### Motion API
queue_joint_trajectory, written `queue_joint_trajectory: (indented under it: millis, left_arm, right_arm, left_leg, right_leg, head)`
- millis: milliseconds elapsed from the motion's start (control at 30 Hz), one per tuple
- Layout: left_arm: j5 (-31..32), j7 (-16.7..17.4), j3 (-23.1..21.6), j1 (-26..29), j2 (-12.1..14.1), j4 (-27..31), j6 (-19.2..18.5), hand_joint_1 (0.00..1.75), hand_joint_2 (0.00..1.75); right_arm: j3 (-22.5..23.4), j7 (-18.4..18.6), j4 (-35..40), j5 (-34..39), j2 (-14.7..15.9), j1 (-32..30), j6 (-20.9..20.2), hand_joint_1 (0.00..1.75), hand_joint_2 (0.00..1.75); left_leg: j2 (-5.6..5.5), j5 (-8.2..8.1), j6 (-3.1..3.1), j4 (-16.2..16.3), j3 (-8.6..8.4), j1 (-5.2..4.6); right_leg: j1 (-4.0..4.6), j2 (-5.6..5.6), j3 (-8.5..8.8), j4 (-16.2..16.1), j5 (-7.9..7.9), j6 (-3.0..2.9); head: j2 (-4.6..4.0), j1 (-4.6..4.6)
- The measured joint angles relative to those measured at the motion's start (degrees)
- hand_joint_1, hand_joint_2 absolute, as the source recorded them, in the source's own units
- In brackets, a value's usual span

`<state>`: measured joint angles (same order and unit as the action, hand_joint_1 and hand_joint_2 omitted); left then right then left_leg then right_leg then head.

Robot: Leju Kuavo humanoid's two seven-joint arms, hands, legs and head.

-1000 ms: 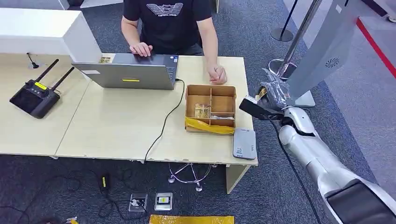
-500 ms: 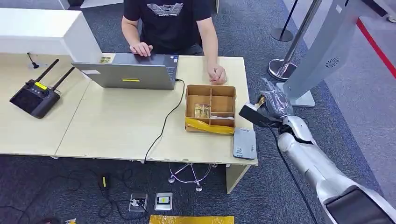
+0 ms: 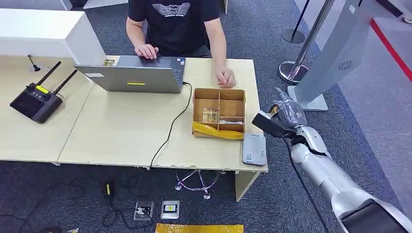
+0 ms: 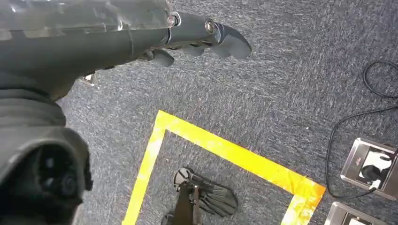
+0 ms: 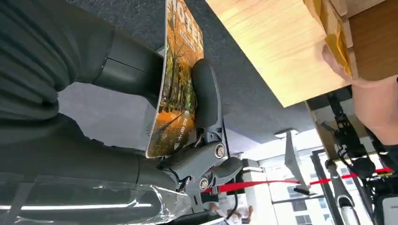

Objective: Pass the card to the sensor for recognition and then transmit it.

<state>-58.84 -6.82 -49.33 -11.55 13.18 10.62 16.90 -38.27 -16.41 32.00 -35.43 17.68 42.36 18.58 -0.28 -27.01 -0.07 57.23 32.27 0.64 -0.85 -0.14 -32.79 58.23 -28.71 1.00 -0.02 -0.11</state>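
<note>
Beside the table edge, right hand (image 3: pixel 286 112) pinches the card (image 5: pixel 176 89) — lower it flat over the reader (image 3: pixel 254 149); left hand (image 4: pixel 187 40) hangs empty, fingers loosely apart.

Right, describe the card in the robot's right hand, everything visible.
The card is thin, flat and glossy, printed with an orange autumn tree scene and white lettering. The right hand pinches it between grey fingers across the printed face and the thumb behind. It is off the table, past its right edge, near the grey sensor.
</note>
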Motion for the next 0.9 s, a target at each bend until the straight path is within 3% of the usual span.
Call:
queue_joint_trajectory:
  millis: [567,900]
  left_arm:
    - [-0.7,0.0,0.0,0.6,0.0,0.0,0.4,0.0,0.0]
    - [-1.0,-0.1,0.0,1.1,0.0,0.0,0.3,0.0,0.0]
  right_arm:
    - [-0.2,0.6,2.4,1.5,0.2,-2.8,0.1,1.75,1.75]
    - [-0.5,3.7,5.0,3.9,1.7,-5.6,-0.5,1.75,1.75]
  left_leg:
    - [0.01,0.0,0.0,0.0,0.0,0.0]
    - [0.01,-0.01,0.0,0.0,0.01,0.0]
  right_leg:
    - [0.0,0.0,0.0,0.0,0.0,0.0]
    - [-0.01,-0.01,0.01,0.0,0.0,0.0]
  head:
    - [0.0,0.0]
    - [0.0,-0.02]
